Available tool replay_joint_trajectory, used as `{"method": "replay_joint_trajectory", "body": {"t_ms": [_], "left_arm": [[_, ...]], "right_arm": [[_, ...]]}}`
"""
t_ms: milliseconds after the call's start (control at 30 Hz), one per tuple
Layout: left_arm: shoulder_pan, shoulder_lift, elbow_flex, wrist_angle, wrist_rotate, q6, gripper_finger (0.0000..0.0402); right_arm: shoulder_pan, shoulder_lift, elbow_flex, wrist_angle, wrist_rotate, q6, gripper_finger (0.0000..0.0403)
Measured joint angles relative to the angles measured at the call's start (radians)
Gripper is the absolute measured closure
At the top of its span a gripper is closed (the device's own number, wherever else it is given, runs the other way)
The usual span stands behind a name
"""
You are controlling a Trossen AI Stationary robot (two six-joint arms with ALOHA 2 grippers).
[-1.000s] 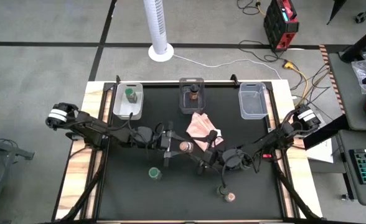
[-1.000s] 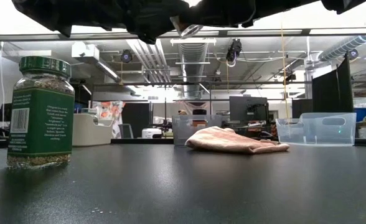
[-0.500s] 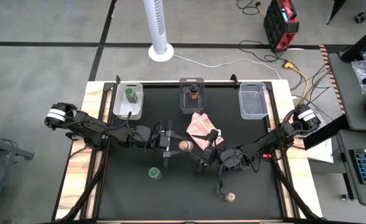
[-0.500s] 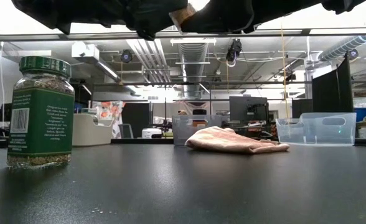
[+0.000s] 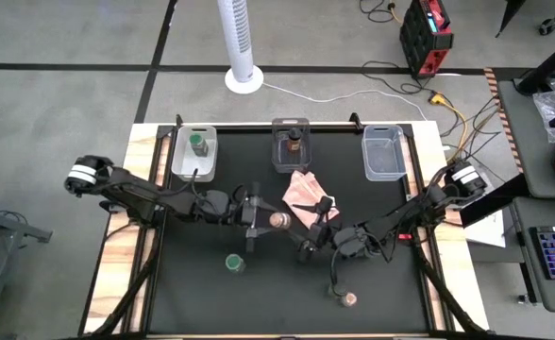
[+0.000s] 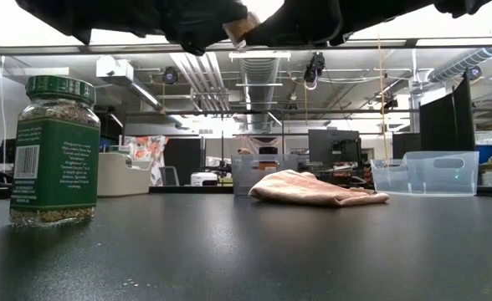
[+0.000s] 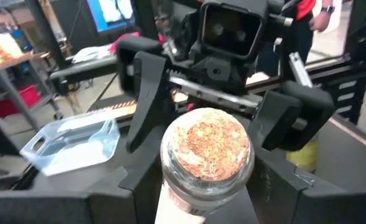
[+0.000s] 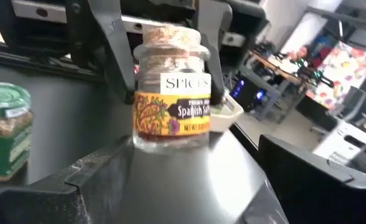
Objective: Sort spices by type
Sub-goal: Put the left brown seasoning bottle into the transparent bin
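Note:
A small glass spice jar with a pinkish-tan cork lid [image 5: 279, 220] hangs in the air over the table's middle, held by my left gripper [image 5: 270, 220], which is shut on it. The same jar shows in the left wrist view [image 7: 206, 149], the right wrist view [image 8: 170, 93] and high in the low view [image 6: 239, 25]. My right gripper [image 5: 309, 236] is open, and its fingers [image 7: 144, 93] stand on either side of the jar without touching it. A green-lidded jar [image 5: 233, 263] stands on its base on the mat. One more jar stands near the near edge. My left gripper pinches the jar's glass body just below the cork lid [image 8: 147, 59] between its two fingers [image 8: 114, 56]. The fingers come roughly level from the table's left side. The jar is upright and lifted clear of the table.
A pink cloth [image 5: 306, 196] lies just beyond the grippers. Three bins sit along the far edge. The left bin [image 5: 181, 161] holds a green-lidded jar and the middle bin [image 5: 291, 123] a dark-lidded one. No jar shows in the right bin [image 5: 383, 156]. Bare black mat lies toward the near left.
My right gripper has opened and drawn back a little from the held jar, and its open fingers now stand around it, hiding most of it in the low view. The jar has stayed lifted in my left gripper.

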Motion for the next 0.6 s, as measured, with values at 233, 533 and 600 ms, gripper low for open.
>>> {"method": "replay_joint_trajectory", "body": {"t_ms": [233, 533, 600], "left_arm": [[0.0, -0.08, 0.0, -0.224, -0.056, 0.0, 0.0223], [-0.001, -0.151, 0.0, -0.451, -0.108, -0.025, 0.0223], [0.0, -0.153, 0.0, -0.469, -0.11, -0.031, 0.0223]], "right_arm": [[0.0, -0.031, 0.0, -0.141, 0.026, 0.155, 0.0071], [0.0, -0.035, 0.016, -0.276, 0.046, 0.219, 0.0077], [0.0, -0.035, 0.04, -0.315, 0.046, 0.219, 0.0078]]}}
